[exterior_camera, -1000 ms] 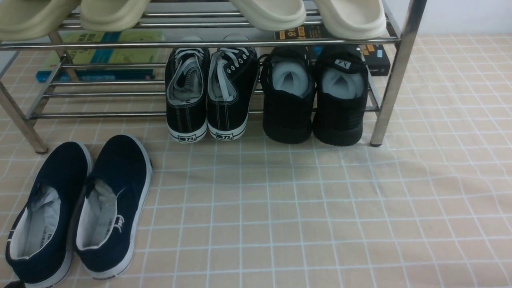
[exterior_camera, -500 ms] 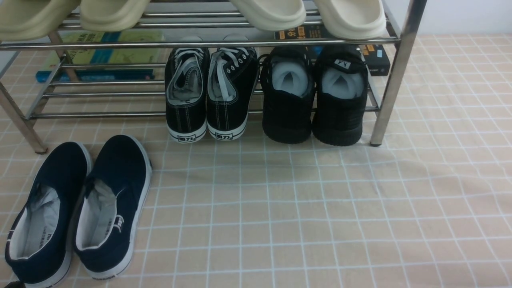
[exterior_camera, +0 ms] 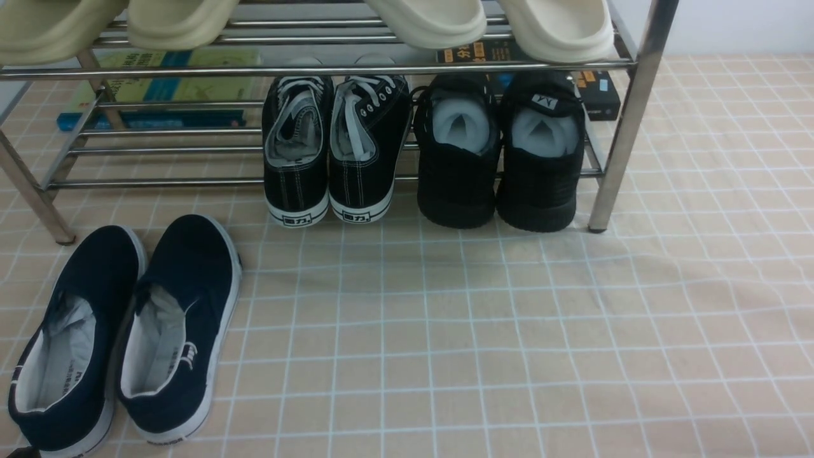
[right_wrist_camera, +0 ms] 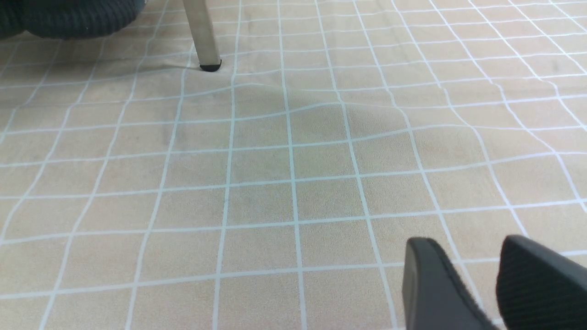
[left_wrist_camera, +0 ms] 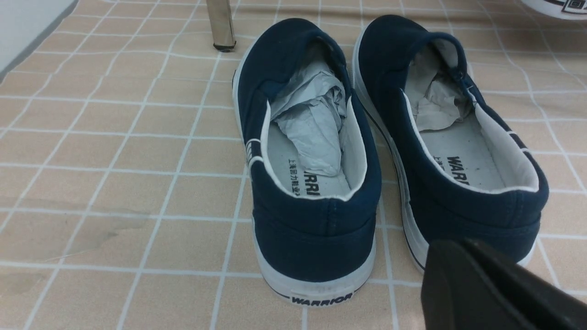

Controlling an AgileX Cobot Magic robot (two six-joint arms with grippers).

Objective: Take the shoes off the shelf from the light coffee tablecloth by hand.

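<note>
Tablecloth: light beige with a thin white grid, slightly wrinkled, covering the whole surface under everything listed.

Shelf: chrome tube rack standing on the tablecloth at the far side. Upper tier carries two pairs of pale slippers. Lower tier carries a pair of black lace-up sneakers and, just beside them, a pair of all-black sneakers, heels toward the camera.

Books: lying behind the lower bars on the robot's left; a dark box sits behind the all-black pair.

Shoes: navy slip-on pair with white soles, off the shelf, resting side by side and touching on the tablecloth in front of the rack's left leg, heels toward the robot. Crumpled grey paper is stuffed in each toe; "WARRIOR" is printed on the heel.

Right gripper: two black fingers with a narrow gap between them, nothing held, above bare cloth.

Left gripper: a single dark mass just behind the shoe heels; jaws shut, nothing held.
</note>
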